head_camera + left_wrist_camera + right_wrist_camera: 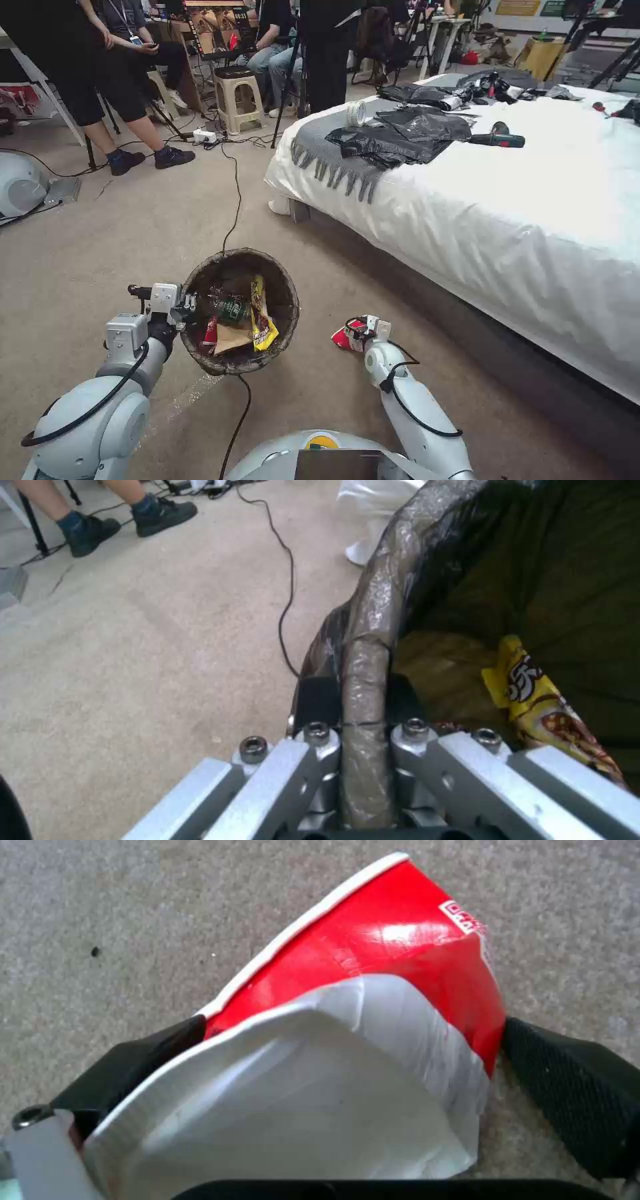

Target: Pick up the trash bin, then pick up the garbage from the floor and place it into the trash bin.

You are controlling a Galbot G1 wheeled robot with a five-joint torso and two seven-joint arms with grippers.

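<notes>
The trash bin (288, 288), lined with a dark crinkled bag, hangs just above the beige floor (100, 253) ahead of me. My left gripper (189, 308) is shut on its near-left rim (373, 605), one pad (313, 702) on each side of the bag-covered edge. Inside lie a yellow snack wrapper (261, 320) (533, 700), a green-labelled bottle (230, 308) and a brown paper scrap (232, 337). To the bin's right, a crushed red-and-white paper cup (343, 337) (400, 940) sits at carpet level. My right gripper (357, 331) (353, 1055) is around it, wide open, its black pads (567, 1090) not yet closed on the cup.
A bed with a white sheet (533, 220) runs along the right, carrying black bags and a drill. A black cable (233, 193) crosses the carpet toward the bin. A plastic stool (239, 93) and people stand at the back; a white round device (20, 183) lies far left.
</notes>
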